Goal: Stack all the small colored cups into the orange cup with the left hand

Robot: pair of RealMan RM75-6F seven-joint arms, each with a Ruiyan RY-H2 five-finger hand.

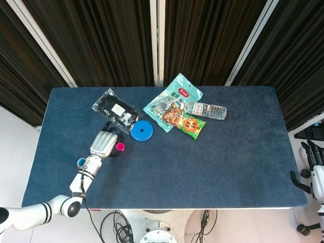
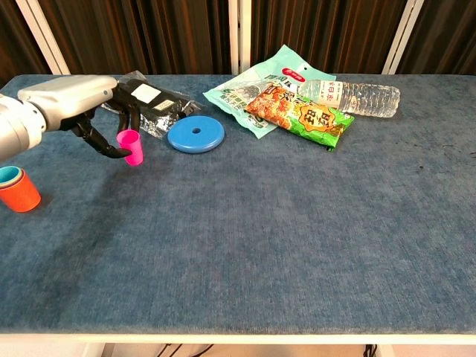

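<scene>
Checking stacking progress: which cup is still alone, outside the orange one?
The pink cup, held up beside the blue disc by the left hand; the teal cup already sits nested inside the orange cup.

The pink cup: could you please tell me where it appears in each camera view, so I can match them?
Head view: pink cup left of centre, at the left hand.
Chest view: upper left, against that hand's fingers.
Shared landmark: blue disc, just right of the cup.
</scene>
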